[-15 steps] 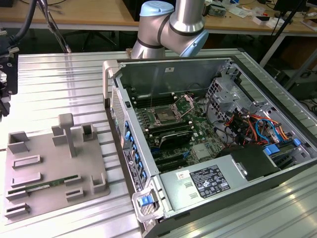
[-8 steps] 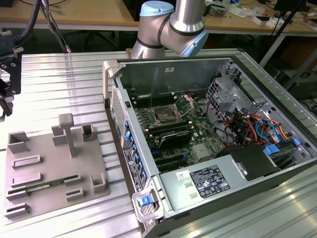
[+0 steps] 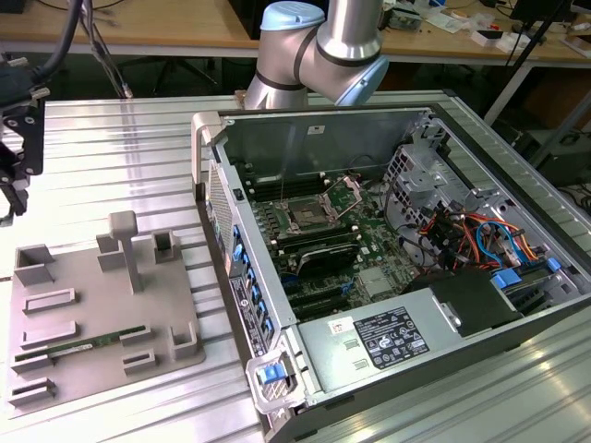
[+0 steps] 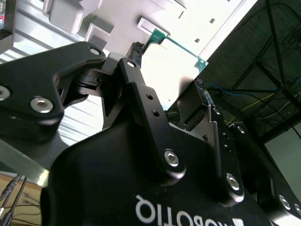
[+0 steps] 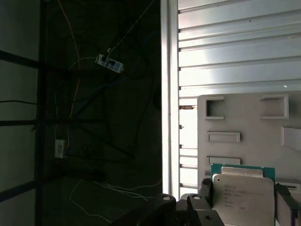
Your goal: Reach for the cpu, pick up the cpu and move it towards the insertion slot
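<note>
We see the cpu [image 5: 242, 200] as a thin flat square, its pale silvery metal face matte and faintly printed, framed by a narrow green board edge. The gripper [image 5: 243, 189] pinches it by two opposite edges between black fingers [image 5: 205, 189], in the air near a grey moulded holder tray [image 5: 244, 117] with shallow rectangular recesses, lying on a ribbed aluminium table [image 5: 235, 47]. In the exterior view the insertion slot [image 3: 304, 219], a dark square in a shiny metal frame, sits well apart inside the open computer case [image 3: 406, 129]
</note>
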`<action>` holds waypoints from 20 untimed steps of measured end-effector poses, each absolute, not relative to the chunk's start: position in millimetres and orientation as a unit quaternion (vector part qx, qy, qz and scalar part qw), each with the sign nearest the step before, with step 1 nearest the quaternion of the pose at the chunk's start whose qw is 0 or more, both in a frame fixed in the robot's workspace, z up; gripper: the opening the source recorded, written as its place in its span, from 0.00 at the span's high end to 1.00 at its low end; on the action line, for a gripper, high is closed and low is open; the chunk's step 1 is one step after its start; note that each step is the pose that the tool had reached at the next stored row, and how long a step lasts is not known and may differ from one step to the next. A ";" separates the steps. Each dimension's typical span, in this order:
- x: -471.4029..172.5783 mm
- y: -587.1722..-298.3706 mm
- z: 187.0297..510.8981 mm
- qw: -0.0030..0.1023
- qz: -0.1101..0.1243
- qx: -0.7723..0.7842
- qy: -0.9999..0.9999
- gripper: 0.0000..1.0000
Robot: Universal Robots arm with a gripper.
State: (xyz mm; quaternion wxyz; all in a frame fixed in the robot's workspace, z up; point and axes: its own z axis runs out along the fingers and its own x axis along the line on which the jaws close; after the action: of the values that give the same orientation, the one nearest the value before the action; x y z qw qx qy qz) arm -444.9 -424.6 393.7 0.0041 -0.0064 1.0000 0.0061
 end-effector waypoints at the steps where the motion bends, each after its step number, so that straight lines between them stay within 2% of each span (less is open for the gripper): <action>1: -444.6 -424.7 393.6 0.004 0.006 -0.006 1.000 0.45; 20: -437.2 -424.7 393.7 0.004 0.006 -0.006 1.000 0.45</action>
State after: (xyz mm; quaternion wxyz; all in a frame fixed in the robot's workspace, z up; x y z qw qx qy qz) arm -437.2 -424.7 393.7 0.0041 -0.0065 1.0000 0.0060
